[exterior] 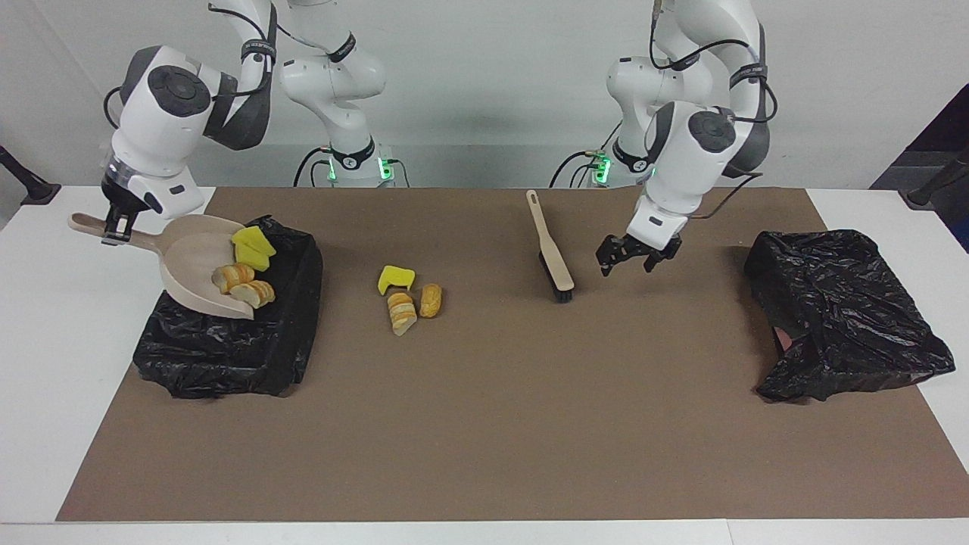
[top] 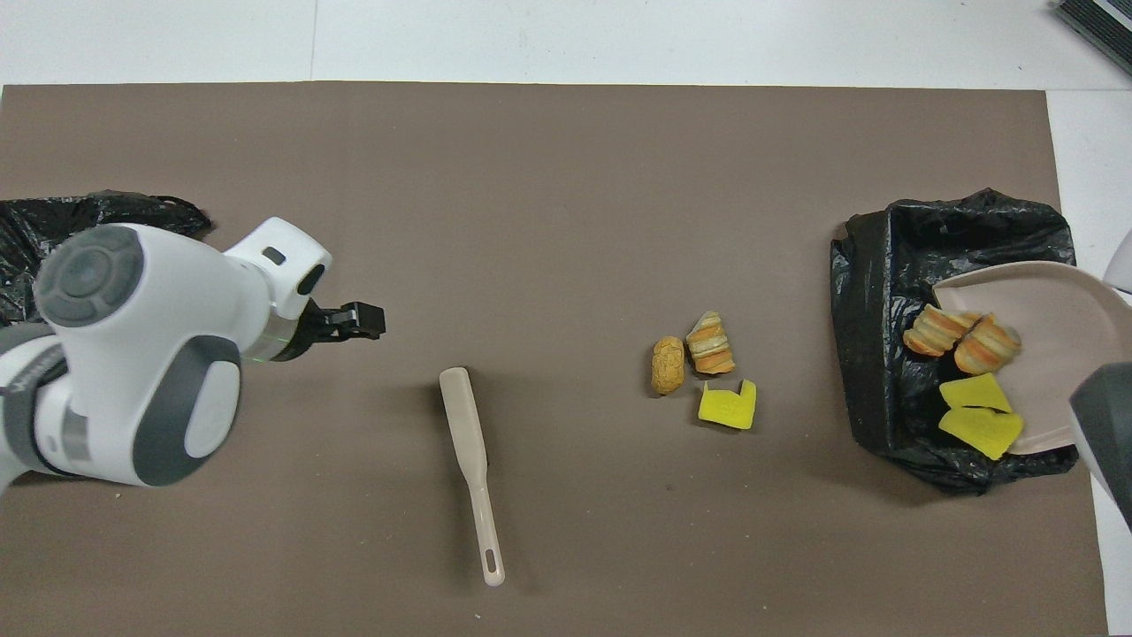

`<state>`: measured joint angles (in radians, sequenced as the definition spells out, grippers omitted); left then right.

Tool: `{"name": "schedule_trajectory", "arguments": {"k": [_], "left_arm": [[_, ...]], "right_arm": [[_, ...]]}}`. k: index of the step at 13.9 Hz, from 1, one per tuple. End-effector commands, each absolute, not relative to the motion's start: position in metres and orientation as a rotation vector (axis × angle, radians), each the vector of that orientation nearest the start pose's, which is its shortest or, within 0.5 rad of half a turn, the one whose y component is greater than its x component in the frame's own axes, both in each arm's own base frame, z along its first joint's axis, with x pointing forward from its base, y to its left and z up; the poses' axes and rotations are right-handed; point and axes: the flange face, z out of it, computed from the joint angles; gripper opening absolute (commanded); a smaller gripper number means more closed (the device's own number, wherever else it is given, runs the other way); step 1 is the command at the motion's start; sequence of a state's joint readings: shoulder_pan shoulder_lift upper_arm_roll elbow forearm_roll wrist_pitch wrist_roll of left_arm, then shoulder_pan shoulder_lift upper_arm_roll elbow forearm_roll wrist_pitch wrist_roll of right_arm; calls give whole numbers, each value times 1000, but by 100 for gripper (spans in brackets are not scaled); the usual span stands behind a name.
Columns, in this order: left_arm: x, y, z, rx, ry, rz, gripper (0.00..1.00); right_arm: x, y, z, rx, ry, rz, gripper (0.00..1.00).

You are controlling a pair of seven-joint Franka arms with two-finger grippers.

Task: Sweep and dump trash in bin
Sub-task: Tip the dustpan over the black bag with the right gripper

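a: where is the trash right now?

b: split in two lots; four pieces, yellow sponge chunks and golden-brown bread bits (exterior: pixel 244 270), sit in the beige plastic dustpan (exterior: pixel 198 266) at the left of the facing frame, tilted over the black-bagged bin (exterior: pixel 227 341); the right tool (exterior: pixel 113 227) is clamped on the dustpan's handle; the loose pile of three pieces (exterior: pixel 407 295) lies on the brown surface (exterior: pixel 484 424), left of frame centre.

a: and the left tool?

b: the left tool (exterior: pixel 627 256) hangs right of centre with its fingers apart and nothing in them, beside the beige brush with black bristles (exterior: pixel 550 246); a second black bag (exterior: pixel 844 314) sits at the right edge.

a: what does the dump turn on?

b: the pan's open mouth points down toward the bin's opening, lower right of the handle; the pieces are crowded at that lip, so i judge more tilt would slide them in; the right arm is the nearer one.
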<state>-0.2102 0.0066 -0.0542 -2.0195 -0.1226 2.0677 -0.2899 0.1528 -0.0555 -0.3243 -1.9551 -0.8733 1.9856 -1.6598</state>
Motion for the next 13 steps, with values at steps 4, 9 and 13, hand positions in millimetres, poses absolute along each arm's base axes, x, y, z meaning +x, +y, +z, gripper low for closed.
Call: {"name": "schedule_trajectory", "arguments": {"k": [4, 9, 13], "left_arm": [[563, -57, 496, -3246, 74, 10, 100], [561, -26, 552, -3177, 128, 5, 100], [555, -22, 590, -3167, 127, -15, 100]], "right_arm": [[544, -113, 570, 1358, 1901, -960, 0], [513, -105, 606, 1441, 1847, -1001, 0], [509, -100, 603, 1568, 1806, -946, 0]]}}
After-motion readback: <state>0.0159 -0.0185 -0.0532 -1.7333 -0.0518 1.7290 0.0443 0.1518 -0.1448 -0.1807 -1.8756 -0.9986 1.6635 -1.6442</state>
